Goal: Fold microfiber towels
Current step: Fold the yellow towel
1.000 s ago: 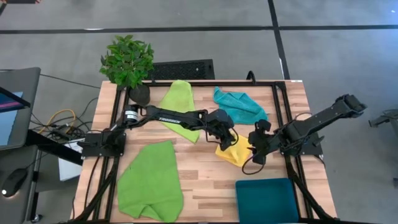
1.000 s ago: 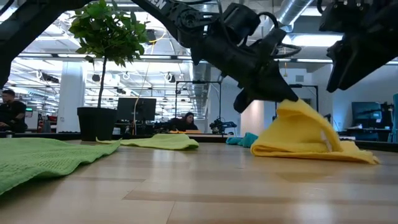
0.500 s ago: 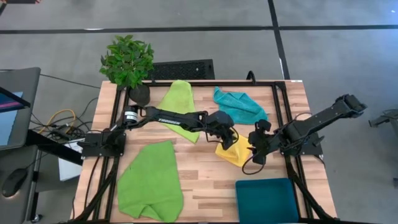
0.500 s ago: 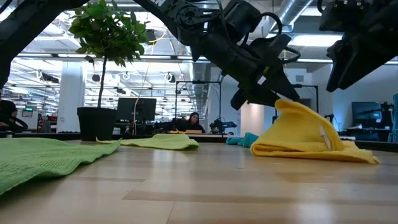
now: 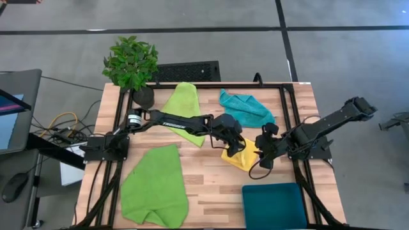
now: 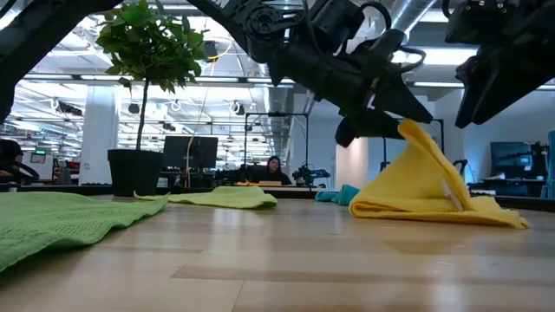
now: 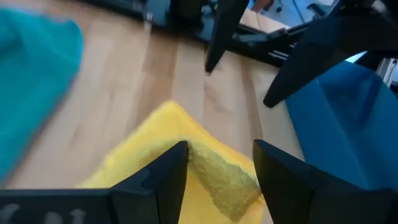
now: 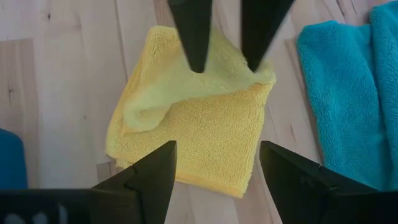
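Observation:
The yellow towel (image 5: 248,158) lies folded on the table right of centre, with one fold standing up in a peak (image 6: 408,134). My left gripper (image 5: 238,147) is over it, open, a finger on each side of that peak (image 7: 214,168). My right gripper (image 8: 217,180) hangs open above the towel's right side and touches nothing. The turquoise towel (image 5: 247,108) lies crumpled at the far right. One lime green towel (image 5: 185,110) lies at the far middle. A larger lime green one (image 5: 153,188) lies spread at the near left. My left gripper comes slanting down from the table's left, its fingers (image 8: 189,37) apart on either side of the yellow towel's raised fold (image 8: 239,71). The peak reaches up to the fingertips, but I cannot tell whether they touch it. The rest of the towel lies on the table.
A potted plant (image 5: 131,64) stands at the far left corner. A dark teal flat thing (image 5: 275,206) lies at the near right edge. Bare wood shows in the table's near middle (image 5: 211,185). A black frame (image 5: 291,89) borders the table.
My left gripper has opened on the yellow towel's raised fold and risen a little. The fold stays standing, its tip now higher and more pointed, while the rest of the towel lies as before.

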